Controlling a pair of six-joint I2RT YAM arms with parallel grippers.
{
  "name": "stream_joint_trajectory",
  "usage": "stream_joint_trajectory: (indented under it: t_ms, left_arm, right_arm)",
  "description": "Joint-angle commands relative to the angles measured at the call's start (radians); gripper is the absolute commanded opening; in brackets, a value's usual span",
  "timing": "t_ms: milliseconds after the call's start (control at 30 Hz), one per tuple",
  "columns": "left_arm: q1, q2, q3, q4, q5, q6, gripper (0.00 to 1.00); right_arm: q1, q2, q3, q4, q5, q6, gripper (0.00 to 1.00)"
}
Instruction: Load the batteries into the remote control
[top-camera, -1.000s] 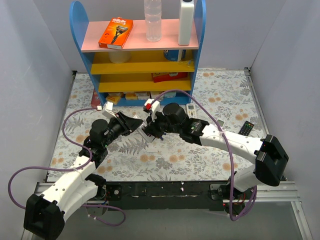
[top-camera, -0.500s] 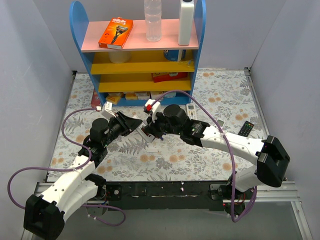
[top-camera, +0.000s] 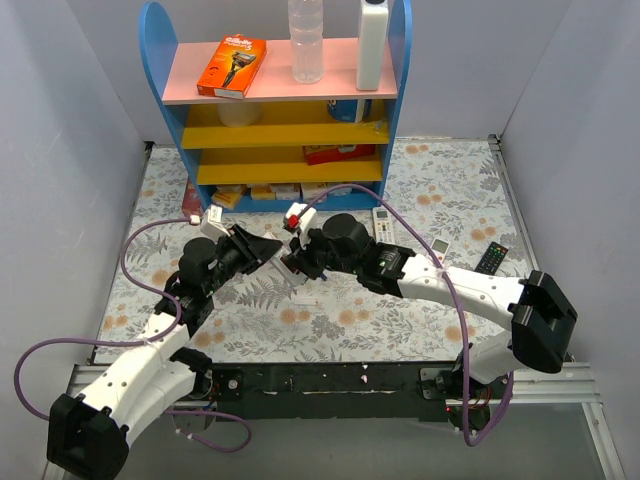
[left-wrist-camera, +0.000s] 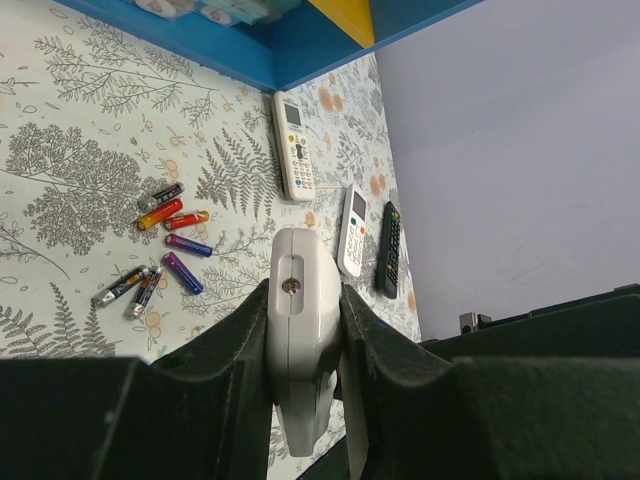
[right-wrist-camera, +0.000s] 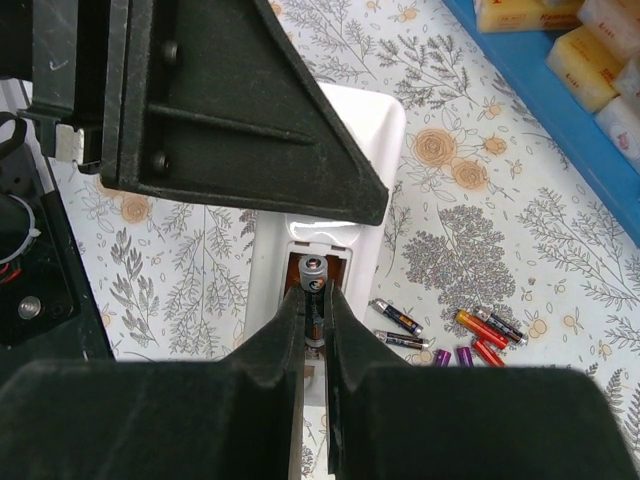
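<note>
My left gripper (left-wrist-camera: 305, 300) is shut on the long white remote control (left-wrist-camera: 300, 330) and holds it above the table; in the top view it (top-camera: 268, 248) meets the right gripper over the mat. The remote's battery bay (right-wrist-camera: 318, 268) is open in the right wrist view. My right gripper (right-wrist-camera: 316, 305) is shut on a dark battery (right-wrist-camera: 314, 272) whose silver end sits in the bay. Several loose batteries (left-wrist-camera: 165, 215), red, purple and dark, lie on the mat; they also show in the right wrist view (right-wrist-camera: 478, 325). The left finger (right-wrist-camera: 220, 110) hides the remote's far part.
Two shorter white remotes (left-wrist-camera: 293, 145) (left-wrist-camera: 352, 230) and a small black remote (left-wrist-camera: 389, 250) lie to the right on the flowered mat (top-camera: 440, 190). A blue shelf unit (top-camera: 290, 110) with boxes and bottles stands at the back. Grey walls close in both sides.
My right gripper has shifted slightly left toward the left gripper, carrying the battery. The left gripper and remote have hardly moved.
</note>
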Motion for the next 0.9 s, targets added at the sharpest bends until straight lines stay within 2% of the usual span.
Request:
stream_joint_trajectory:
  t_ms: [0, 167, 600, 867]
  left_arm:
    - [-0.004, -0.032, 0.040, -0.006, -0.011, -0.021, 0.00]
    - [-0.004, -0.031, 0.051, -0.029, -0.029, -0.044, 0.00]
    - [-0.004, -0.028, 0.048, -0.065, -0.037, -0.039, 0.00]
    - [-0.004, -0.029, 0.037, -0.052, -0.023, -0.023, 0.00]
  right_arm:
    - [0.010, 0.024, -0.013, 0.020, 0.038, -0.023, 0.03]
    - [0.010, 0.039, -0.029, 0.012, 0.038, -0.020, 0.06]
    - [0.011, 0.059, -0.010, -0.040, 0.211, 0.040, 0.10]
    - [0.011, 0.091, 0.016, -0.058, 0.147, 0.056, 0.20]
